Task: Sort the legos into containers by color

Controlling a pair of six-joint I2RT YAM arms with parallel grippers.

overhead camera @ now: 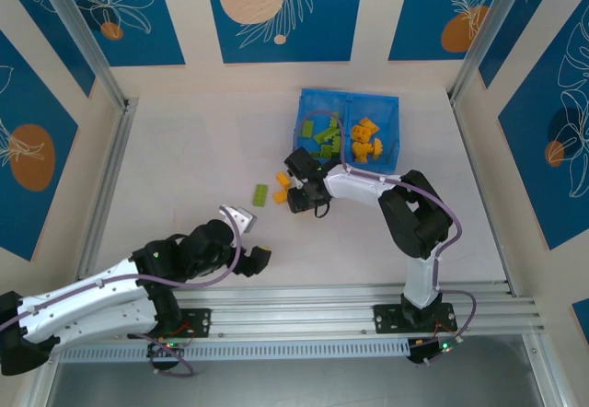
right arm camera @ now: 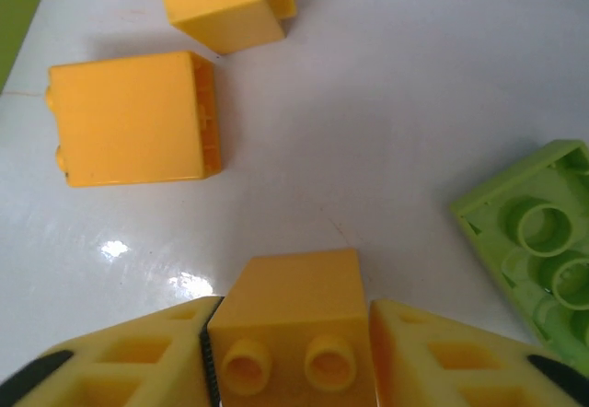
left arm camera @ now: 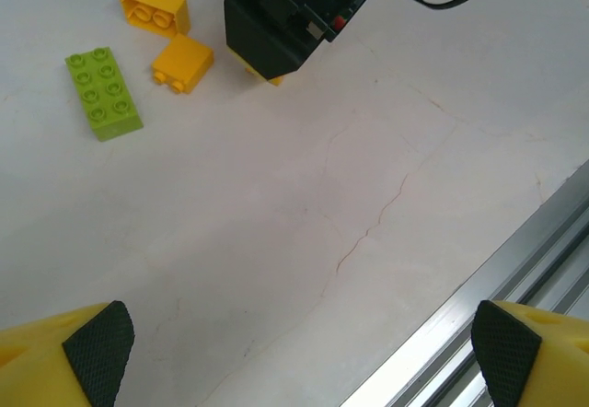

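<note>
An orange-yellow lego (right arm camera: 294,301) lies on the white table with my right gripper (right arm camera: 293,356) closing on it, a finger at each side. This gripper (overhead camera: 289,195) is low over the table, just left of and in front of the blue bin (overhead camera: 398,122). Green legos (overhead camera: 324,136) lie in the bin's left container and orange-yellow ones (overhead camera: 364,140) in its right. Loose on the table are two green legos (left arm camera: 103,92) and two orange-yellow legos (left arm camera: 182,63) (left arm camera: 154,6). My left gripper (left arm camera: 304,352) hovers open over bare table near the front rail (left arm camera: 515,278).
Another green lego (right arm camera: 543,241) lies upside down just right of the one being grasped. Two orange-yellow ones (right arm camera: 133,117) (right arm camera: 225,2) sit to the left of it. Aluminium rails (overhead camera: 368,301) run along the near edge, with upright posts at the back corners.
</note>
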